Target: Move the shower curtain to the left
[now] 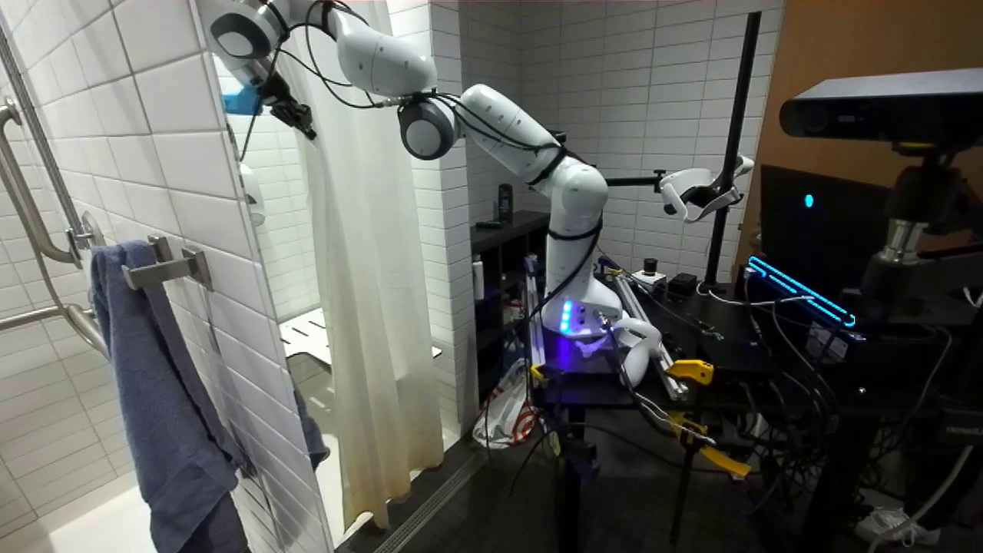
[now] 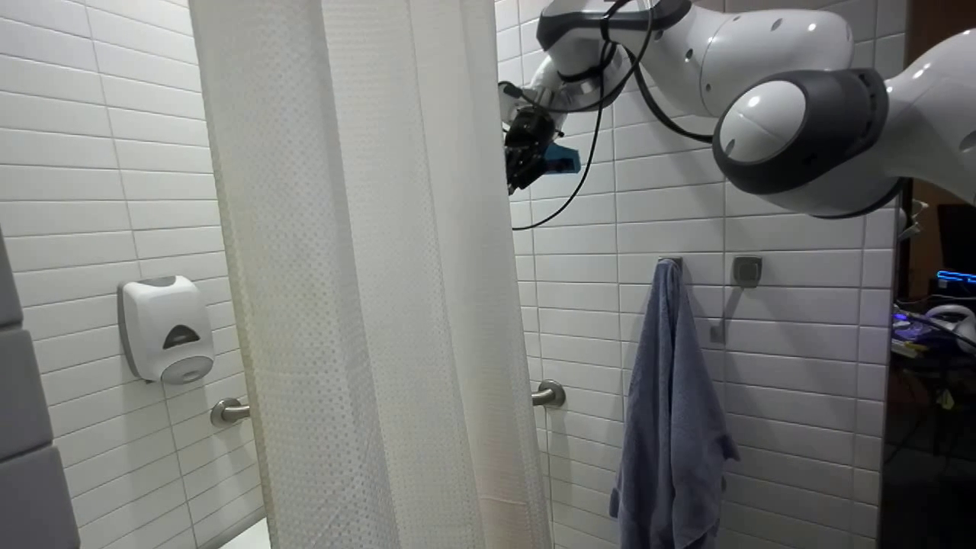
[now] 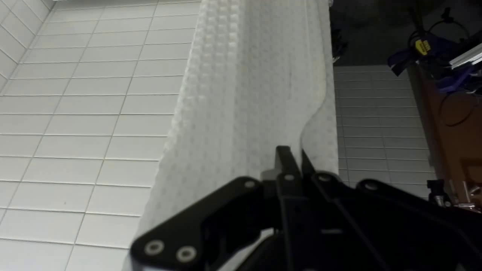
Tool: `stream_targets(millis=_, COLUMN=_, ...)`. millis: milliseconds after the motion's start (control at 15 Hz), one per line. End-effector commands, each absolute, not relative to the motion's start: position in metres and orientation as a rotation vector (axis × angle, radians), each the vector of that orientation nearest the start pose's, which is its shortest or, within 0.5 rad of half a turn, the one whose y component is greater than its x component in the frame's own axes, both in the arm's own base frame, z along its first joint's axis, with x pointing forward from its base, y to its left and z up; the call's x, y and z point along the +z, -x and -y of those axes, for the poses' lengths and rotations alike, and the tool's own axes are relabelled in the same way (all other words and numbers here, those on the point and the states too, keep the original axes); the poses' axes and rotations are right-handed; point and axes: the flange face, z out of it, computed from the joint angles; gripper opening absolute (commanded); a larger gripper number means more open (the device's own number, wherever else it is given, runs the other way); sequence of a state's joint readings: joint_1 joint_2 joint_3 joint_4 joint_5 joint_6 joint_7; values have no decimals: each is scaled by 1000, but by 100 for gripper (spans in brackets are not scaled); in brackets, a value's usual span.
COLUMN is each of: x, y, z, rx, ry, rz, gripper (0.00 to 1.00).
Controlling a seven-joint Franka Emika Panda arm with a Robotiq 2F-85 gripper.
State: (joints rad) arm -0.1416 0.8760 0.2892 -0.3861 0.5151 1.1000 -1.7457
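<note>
The shower curtain is a tall white pleated sheet hanging at the shower opening, yellowed near its hem. It also hangs large in the foreground of an exterior view and fills the middle of the wrist view. My gripper is at the curtain's upper part, by its edge on the towel side. In an exterior view the gripper is partly hidden behind the curtain. In the wrist view the gripper's fingers are nearly together, with the curtain's edge running between them.
A blue-grey towel hangs from a rail on the white tiled partition wall, close to the arm. A soap dispenser and a grab bar are on the shower walls. A dark shelf stands beside the robot's table.
</note>
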Motion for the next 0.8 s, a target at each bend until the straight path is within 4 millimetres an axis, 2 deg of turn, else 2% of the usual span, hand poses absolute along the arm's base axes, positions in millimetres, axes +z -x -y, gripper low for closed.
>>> stream_targets(millis=0, x=583, y=-697, z=-48, rx=-604, ry=1303, rz=2200, gripper=0)
stream_targets(millis=67, x=584, y=-700, z=-48, rx=-627, ry=1303, rz=2209, gripper=0)
stream_targets(millis=133, x=559, y=-717, z=-102, rx=-646, ry=1304, rz=2224, gripper=0)
stream_targets(millis=333, x=543, y=-728, z=-145, rx=-686, ry=1327, rz=2244, gripper=0)
stream_targets(millis=600, x=526, y=-721, z=-232, rx=-691, ry=1264, rz=2258, gripper=0)
stream_targets(millis=733, x=517, y=-713, z=-262, rx=-670, ry=1231, rz=2257, gripper=0)
